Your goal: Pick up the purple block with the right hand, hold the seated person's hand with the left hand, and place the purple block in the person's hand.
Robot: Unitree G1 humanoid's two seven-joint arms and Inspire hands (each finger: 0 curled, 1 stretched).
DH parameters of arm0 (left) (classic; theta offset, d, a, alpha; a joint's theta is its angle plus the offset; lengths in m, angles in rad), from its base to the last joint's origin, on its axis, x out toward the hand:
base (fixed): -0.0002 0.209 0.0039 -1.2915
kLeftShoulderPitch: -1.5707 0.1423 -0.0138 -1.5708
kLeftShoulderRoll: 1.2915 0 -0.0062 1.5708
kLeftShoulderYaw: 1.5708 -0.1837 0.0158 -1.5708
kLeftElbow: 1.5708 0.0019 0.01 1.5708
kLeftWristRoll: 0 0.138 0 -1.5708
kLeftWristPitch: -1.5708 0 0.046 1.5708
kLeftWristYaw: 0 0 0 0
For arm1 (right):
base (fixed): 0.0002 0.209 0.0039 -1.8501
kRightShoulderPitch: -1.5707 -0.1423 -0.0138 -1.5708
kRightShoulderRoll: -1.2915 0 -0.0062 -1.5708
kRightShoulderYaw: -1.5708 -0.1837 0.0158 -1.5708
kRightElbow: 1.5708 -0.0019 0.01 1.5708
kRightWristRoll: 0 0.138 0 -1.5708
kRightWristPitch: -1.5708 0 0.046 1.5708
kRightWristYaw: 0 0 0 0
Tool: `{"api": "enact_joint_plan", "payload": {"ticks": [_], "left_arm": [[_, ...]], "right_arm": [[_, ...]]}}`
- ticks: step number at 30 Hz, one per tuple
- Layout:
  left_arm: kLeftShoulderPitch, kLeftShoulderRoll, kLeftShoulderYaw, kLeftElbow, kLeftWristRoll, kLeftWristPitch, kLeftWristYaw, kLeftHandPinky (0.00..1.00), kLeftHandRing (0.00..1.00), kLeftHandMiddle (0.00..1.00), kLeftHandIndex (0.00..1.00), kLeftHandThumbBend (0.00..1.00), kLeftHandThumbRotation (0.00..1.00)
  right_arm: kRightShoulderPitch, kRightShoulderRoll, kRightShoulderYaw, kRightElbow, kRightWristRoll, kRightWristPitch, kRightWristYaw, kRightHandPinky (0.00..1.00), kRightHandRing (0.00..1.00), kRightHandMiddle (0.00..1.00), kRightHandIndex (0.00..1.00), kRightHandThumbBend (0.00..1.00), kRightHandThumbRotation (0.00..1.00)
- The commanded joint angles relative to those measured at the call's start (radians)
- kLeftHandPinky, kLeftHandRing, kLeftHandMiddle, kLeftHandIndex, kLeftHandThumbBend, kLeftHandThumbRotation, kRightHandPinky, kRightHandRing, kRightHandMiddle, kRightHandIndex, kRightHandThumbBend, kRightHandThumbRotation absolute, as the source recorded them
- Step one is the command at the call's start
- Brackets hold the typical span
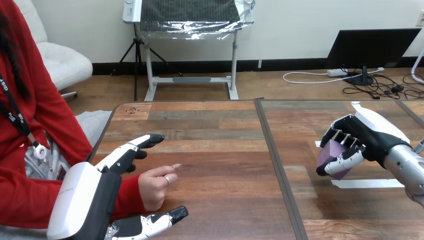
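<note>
Counter (225,130): wide bare wood through the middle, from far edge to near edge, with a dark seam running down it; nothing lies between the two hands. Left side, near the left edge and the near-left corner: left hand (85,200) reaches in beside the person's hand (155,187), which rests on the counter as a loose fist at the end of a red sleeve (127,196). Its fingers (142,142) are straight and spread wide from the thumb: fingers pass along the far side of the fist, thumb along the near side, the person's wrist in the gap between. No curl round it; contact cannot be told. Right side, close to the right edge: right hand (367,135), well apart from the person's hand, has its fingers (345,160) curled tight round the purple block (331,156). Block is in that grasp, just beyond a white tape strip (367,183) on the counter; whether it is clear of the wood cannot be told.
</note>
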State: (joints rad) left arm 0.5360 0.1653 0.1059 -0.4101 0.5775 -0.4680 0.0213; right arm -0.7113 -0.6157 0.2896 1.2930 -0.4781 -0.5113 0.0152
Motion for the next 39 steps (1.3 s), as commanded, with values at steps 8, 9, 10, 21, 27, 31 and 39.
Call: {"api": "enact_joint_plan", "payload": {"ticks": [8,9,10,21,27,31,39], "left_arm": [[-0.081,0.048,0.031,-0.062,0.131,0.039,0.034,0.60,0.74,0.80,0.81,0.98,0.26],[-0.083,0.051,0.032,-0.061,0.142,0.041,0.039,0.60,0.74,0.80,0.80,0.99,0.26],[-0.087,0.056,0.034,-0.064,0.158,0.050,0.037,0.60,0.73,0.80,0.80,0.99,0.25],[-0.112,0.084,0.040,-0.049,0.229,0.090,0.052,0.62,0.73,0.78,0.78,1.00,0.15],[-0.130,0.096,0.035,-0.033,0.242,0.111,0.063,0.61,0.72,0.77,0.76,1.00,0.12],[-0.139,0.104,0.032,-0.025,0.262,0.127,0.070,0.61,0.71,0.76,0.74,1.00,0.12],[-0.156,0.115,0.022,-0.009,0.282,0.158,0.075,0.60,0.71,0.75,0.73,1.00,0.11]], "right_arm": [[-0.093,0.007,0.002,-0.037,-0.017,-0.026,-0.035,0.42,0.43,0.50,0.50,0.82,0.00],[-0.093,0.007,0.002,-0.037,-0.017,-0.026,-0.035,0.41,0.42,0.50,0.50,0.82,0.00],[-0.093,0.007,0.002,-0.038,-0.017,-0.026,-0.034,0.41,0.42,0.50,0.50,0.82,0.00],[-0.091,0.007,-0.001,-0.036,-0.015,-0.027,-0.031,0.42,0.44,0.49,0.49,0.82,0.00],[-0.094,0.004,0.006,-0.035,-0.023,-0.026,-0.029,0.42,0.44,0.49,0.49,0.82,0.00],[-0.094,0.005,0.001,-0.036,-0.017,-0.027,-0.024,0.42,0.44,0.49,0.49,0.82,0.00],[-0.096,0.004,0.004,-0.035,-0.027,-0.025,-0.027,0.42,0.44,0.50,0.50,0.82,0.00]]}}
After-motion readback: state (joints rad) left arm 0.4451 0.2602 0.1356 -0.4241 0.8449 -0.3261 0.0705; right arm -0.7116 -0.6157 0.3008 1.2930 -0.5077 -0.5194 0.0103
